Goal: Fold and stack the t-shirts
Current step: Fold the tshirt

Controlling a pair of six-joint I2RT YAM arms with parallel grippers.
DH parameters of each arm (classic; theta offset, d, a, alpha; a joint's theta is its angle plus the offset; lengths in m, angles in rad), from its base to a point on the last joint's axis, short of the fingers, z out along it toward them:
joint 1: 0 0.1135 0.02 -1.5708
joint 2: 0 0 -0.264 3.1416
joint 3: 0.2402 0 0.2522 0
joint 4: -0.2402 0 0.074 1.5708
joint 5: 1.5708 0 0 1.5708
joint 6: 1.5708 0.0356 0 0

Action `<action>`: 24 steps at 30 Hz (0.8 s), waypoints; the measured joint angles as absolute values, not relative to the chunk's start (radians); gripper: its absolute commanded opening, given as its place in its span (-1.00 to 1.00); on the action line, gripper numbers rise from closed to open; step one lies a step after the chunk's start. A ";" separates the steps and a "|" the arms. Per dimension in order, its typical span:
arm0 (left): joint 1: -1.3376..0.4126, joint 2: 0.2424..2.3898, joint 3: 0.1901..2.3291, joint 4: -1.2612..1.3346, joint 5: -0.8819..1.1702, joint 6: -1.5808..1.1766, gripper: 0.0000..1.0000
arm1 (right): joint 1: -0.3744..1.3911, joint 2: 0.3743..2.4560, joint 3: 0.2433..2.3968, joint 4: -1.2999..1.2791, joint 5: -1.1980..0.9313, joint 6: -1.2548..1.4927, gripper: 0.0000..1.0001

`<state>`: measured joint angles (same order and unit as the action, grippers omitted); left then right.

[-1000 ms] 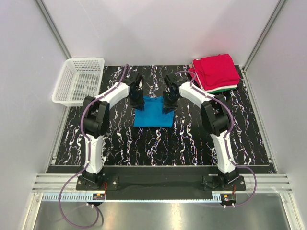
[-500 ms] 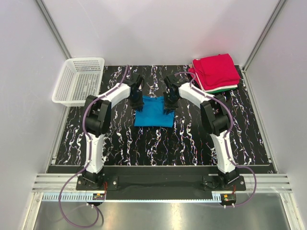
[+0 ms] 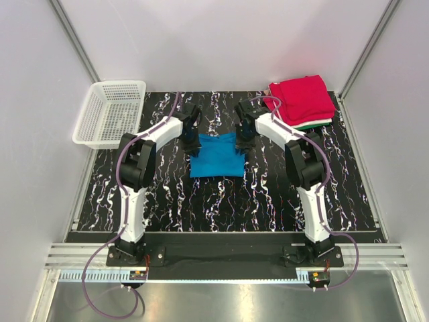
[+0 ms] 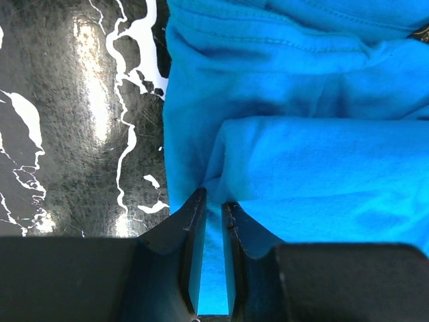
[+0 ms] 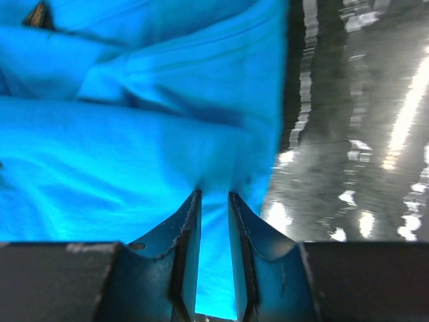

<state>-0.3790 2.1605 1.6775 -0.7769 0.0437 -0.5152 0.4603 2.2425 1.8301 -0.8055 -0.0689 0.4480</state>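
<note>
Right of basket [image 3: 107, 117], blue t-shirt [image 3: 216, 157] (pinched)

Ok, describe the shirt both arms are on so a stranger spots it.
Look at the black marbled table; at its middle, between the left hand and right hand, lies the blue t-shirt. It is the only blue cloth, well away from the red-topped folded stack at the far right corner.

Bright, even light from above keeps the overhead view sharp, with only soft shadows. Both wrist views catch white glare off the glossy worktop [image 4: 87, 100], strongest at the right wrist, where the picture is blurred and the blue shirt [image 5: 134, 121] looks overbright.
</note>
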 measured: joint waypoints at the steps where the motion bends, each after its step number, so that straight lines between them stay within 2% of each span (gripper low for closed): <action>1: -0.379 2.160 1.678 -0.778 0.043 -0.516 -0.60 | 0.454 2.235 1.826 -0.805 -0.058 0.446 -0.41; 10: -0.379 2.159 1.670 -0.786 0.024 -0.522 -0.60 | 0.425 2.215 1.788 -0.810 -0.014 0.434 -0.42; 15: -0.371 2.110 1.620 -0.800 0.020 -0.524 -0.51 | 0.425 2.209 1.786 -0.820 -0.004 0.428 -0.42; 19: -0.341 2.020 1.607 -0.834 0.018 -0.524 -0.29 | 0.424 2.169 1.813 -0.878 0.022 0.415 -0.35; 24: -0.282 1.802 1.594 -0.854 0.022 -0.519 -0.26 | 0.424 2.001 1.855 -0.931 0.041 0.403 -0.29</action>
